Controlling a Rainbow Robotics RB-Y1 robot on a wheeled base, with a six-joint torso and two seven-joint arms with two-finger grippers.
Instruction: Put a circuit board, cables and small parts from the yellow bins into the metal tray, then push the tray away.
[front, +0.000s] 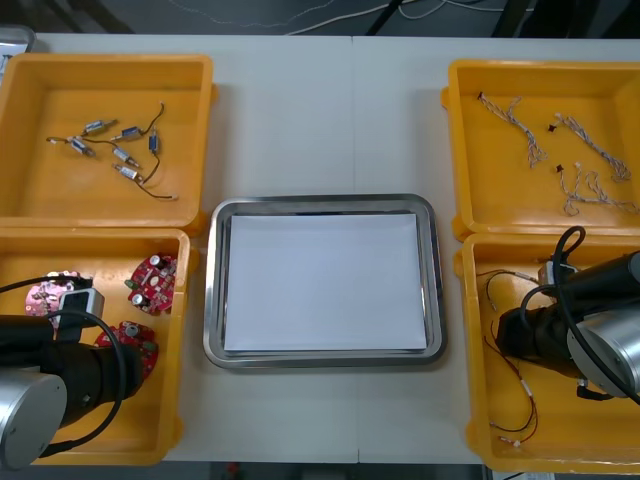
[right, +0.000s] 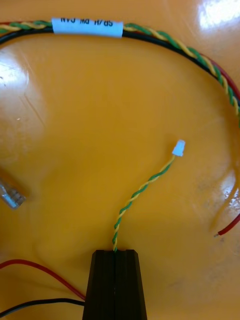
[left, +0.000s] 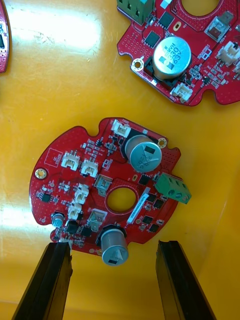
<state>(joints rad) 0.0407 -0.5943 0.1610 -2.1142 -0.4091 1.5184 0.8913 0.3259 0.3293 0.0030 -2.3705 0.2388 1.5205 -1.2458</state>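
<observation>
While the left hand (left: 114, 245) gapes at a circuit board (left: 107, 185) edge, the right hand (right: 115, 251) pinches a cable (right: 144, 186).

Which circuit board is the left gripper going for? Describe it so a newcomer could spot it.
Look in the near yellow bin on the robot's left. The target circuit board, round and red, has its near edge between the fingers of the open left gripper. The neighbouring board lies beyond the fingertips, clear of them.
</observation>
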